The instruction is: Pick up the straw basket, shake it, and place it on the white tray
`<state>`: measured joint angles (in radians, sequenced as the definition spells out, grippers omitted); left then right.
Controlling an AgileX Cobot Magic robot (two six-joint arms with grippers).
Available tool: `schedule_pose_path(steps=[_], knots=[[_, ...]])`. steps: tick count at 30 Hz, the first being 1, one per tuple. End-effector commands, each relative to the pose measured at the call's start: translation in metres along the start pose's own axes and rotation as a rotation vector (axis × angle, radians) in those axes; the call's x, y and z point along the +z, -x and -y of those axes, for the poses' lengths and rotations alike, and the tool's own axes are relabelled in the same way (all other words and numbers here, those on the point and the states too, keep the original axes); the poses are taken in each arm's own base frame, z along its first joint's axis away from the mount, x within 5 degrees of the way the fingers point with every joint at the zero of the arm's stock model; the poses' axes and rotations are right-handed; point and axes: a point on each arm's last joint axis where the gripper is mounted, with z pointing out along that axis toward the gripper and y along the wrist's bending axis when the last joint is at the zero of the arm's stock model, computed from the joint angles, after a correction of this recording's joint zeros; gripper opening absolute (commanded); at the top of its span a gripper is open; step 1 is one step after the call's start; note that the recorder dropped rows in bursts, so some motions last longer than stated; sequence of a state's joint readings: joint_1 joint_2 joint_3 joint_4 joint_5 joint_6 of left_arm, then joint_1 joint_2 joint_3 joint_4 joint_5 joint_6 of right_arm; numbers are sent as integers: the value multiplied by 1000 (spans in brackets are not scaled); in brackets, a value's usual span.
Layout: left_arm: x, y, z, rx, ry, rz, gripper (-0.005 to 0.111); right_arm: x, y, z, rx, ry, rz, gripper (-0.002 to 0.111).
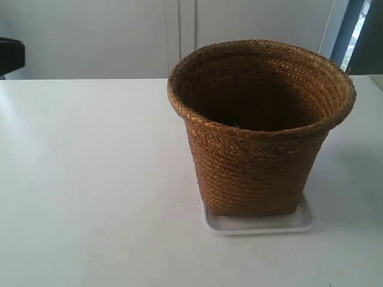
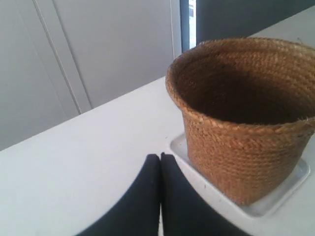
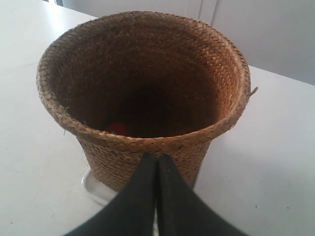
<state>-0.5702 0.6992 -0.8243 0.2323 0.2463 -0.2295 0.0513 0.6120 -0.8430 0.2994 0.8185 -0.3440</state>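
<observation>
Straw basket [image 1: 257, 131] stands upright on tray [image 1: 263, 226], right of centre in exterior view. My left gripper [image 2: 160, 156] and right gripper [image 3: 157, 155] are both pinched closed, empty. Set-down looks done.

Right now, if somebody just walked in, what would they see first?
The big brown straw basket stands upright on the small white tray on the white table, toward the exterior view's right. Next comes a small red thing lying deep in its dark inside, seen from the right wrist view. Each wrist view also shows black fingers pressed together, the left fingers and the right fingers, holding nothing.
</observation>
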Motion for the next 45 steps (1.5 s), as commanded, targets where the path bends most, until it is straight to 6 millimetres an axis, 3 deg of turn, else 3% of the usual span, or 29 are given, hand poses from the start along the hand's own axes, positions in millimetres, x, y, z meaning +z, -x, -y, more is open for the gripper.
schedule_pose_path(steps=[1,8,17,26,45], knots=[[-10,-19,-10,-25,82,-111,0,0,-2,0,-10,0,-1,0],[-12,-66,-36,-190,314,-74,0,0,-2,0,-10,0,-1,0],[-14,-119,-37,-191,406,11,0,0,-1,0,-9,1,0,0],[-23,-166,-29,-206,455,-13,0,0,-1,0,-9,1,0,0],[-36,-218,-13,-206,462,-8,0,0,-1,0,-9,1,0,0]])
